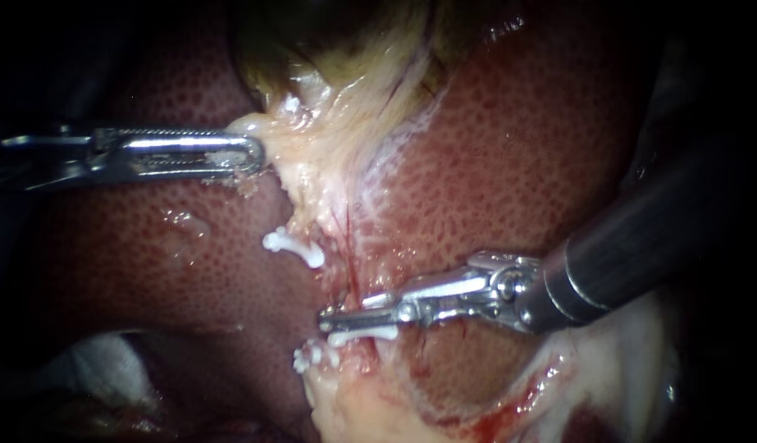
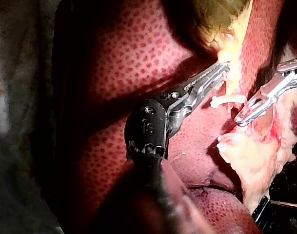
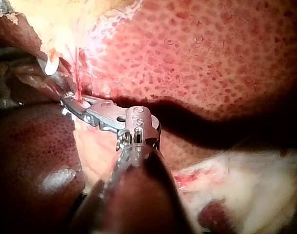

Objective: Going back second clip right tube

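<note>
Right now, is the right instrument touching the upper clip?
Apart. The endoscope view shows the tip of the right instrument below the upper clip, with a bare strip of pale tissue between them.

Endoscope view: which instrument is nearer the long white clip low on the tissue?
Right. The right instrument lies just above the clip, almost touching it; the left instrument is well away, up at the pale tissue.

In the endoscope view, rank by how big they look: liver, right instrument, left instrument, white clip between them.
liver
right instrument, though it may just be nearer the camera
left instrument
white clip
</note>
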